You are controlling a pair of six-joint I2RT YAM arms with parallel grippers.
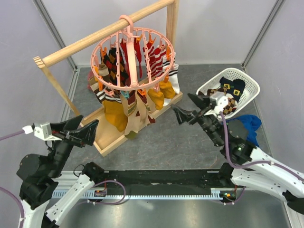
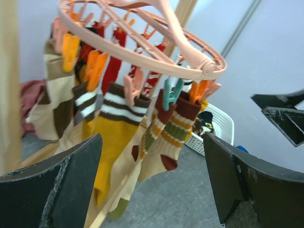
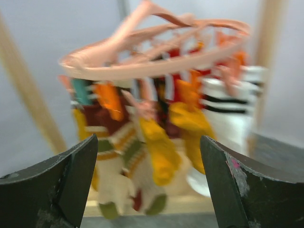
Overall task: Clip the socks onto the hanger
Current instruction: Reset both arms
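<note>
The salmon-pink round hanger (image 1: 134,53) hangs by its hook from the wooden rail. Several socks (image 1: 124,108) in mustard, red, brown and stripes are clipped around its ring. My left gripper (image 1: 80,129) is open and empty, to the left of and below the hanger. In the left wrist view the clipped socks (image 2: 114,126) and hanger (image 2: 142,45) sit beyond my open left gripper (image 2: 152,141). My right gripper (image 1: 191,108) is open and empty to the right of the hanger. The right wrist view is blurred, with hanger (image 3: 152,59) and socks (image 3: 161,145) ahead of my gripper (image 3: 148,141). More socks (image 1: 229,92) lie in the basket.
A white mesh basket (image 1: 250,90) stands at the back right, with a blue cloth (image 1: 249,123) beside it. The wooden rail frame (image 1: 95,40) has a base board (image 1: 107,142) under the hanger. A reddish cloth (image 1: 90,80) lies behind the frame at left.
</note>
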